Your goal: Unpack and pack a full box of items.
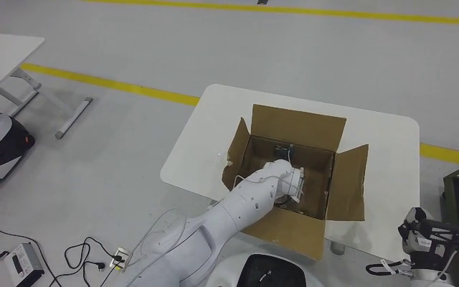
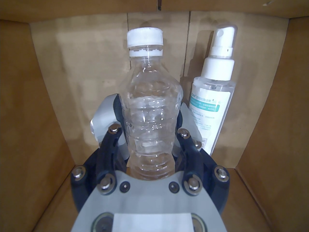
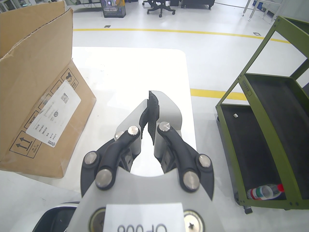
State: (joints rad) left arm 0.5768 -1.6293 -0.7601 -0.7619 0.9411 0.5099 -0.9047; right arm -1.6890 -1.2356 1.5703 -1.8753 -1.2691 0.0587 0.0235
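Note:
An open cardboard box (image 1: 344, 179) stands on the white table (image 1: 387, 136). My left arm reaches down into the box (image 2: 21, 97), and my left gripper (image 2: 149, 112) is shut on a clear plastic water bottle (image 2: 150, 112) with a white cap. Beside that bottle a clear spray bottle (image 2: 213, 92) with a white nozzle and a teal label lies against the box floor. My right gripper (image 3: 150, 112) is shut with nothing in it, held over the table's near right corner, to the right of the box (image 3: 36, 85). The right gripper (image 1: 423, 240) sits at the table's near right edge.
A green cart (image 3: 265, 121) stands right of the table, with a plastic bottle (image 3: 264, 192) on its lower shelf. The box flaps (image 1: 353, 183) are folded outward. Bare table lies right of the box (image 3: 135, 73). A small clear scrap (image 1: 219, 156) lies left of the box.

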